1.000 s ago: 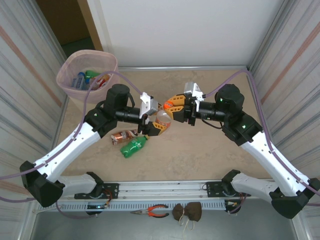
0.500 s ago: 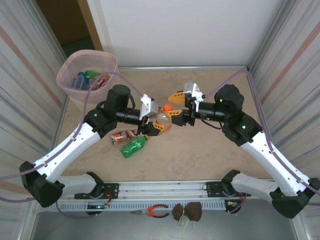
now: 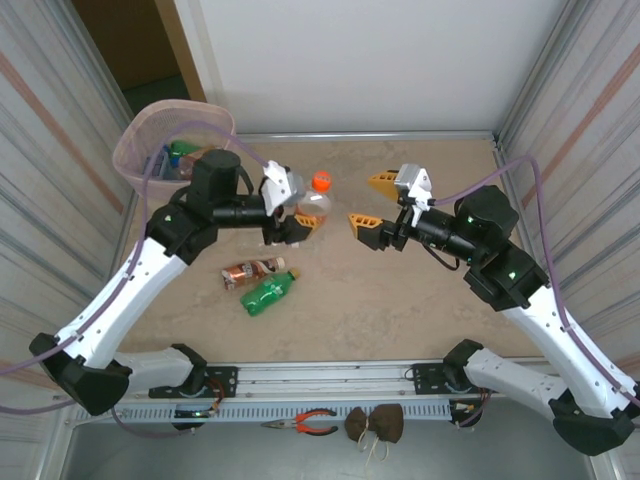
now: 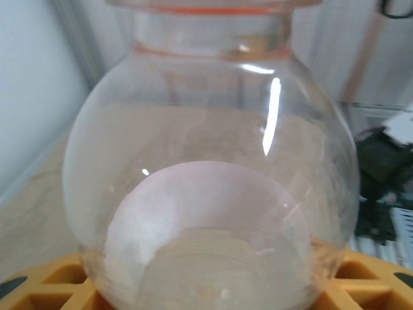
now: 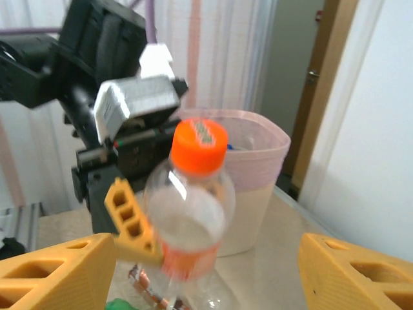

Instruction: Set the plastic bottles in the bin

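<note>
Left hand (image 3: 303, 219) grips clear orange-capped bottle (image 3: 315, 200), its label unreadable; right hand (image 3: 372, 202) gapes wide.

White arm links (image 3: 120, 300), black joints (image 3: 215, 178), yellow-orange lattice fingers (image 3: 381, 181), purple cables (image 3: 530, 160) looping to each wrist

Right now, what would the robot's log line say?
left gripper: shut on orange-capped bottle | right gripper: open, apart | table: green bottle, amber bottle | bin: far left
</note>
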You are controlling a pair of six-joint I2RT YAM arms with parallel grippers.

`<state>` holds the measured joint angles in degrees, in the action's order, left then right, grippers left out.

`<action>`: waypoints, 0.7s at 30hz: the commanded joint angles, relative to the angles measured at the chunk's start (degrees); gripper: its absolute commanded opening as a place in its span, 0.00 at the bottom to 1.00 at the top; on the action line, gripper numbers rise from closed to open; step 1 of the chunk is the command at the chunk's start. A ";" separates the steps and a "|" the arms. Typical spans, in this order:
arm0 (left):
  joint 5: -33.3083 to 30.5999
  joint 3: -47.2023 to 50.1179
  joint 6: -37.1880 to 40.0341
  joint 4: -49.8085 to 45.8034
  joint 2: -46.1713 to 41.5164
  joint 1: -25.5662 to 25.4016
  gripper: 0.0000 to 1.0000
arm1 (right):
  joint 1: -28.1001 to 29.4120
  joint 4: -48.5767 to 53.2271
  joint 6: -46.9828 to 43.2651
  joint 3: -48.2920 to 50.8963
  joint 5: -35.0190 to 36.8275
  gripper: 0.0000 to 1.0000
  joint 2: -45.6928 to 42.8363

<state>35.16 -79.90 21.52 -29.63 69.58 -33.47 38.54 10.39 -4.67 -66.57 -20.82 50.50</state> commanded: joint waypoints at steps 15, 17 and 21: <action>-19.01 -23.50 1.30 -15.24 7.82 21.96 0.54 | -2.55 -0.03 1.09 1.02 5.92 0.73 0.45; -20.76 -25.30 1.13 -16.08 8.91 23.66 0.53 | -2.94 2.00 1.70 0.32 6.98 0.73 0.88; -26.57 -29.01 1.22 -18.59 10.94 24.69 0.53 | -3.68 6.43 2.58 -0.59 6.37 0.73 1.56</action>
<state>13.78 -105.89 22.52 -45.43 79.72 -9.17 35.44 13.28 -3.79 -65.47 -14.92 51.75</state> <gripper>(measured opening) 0.530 0.734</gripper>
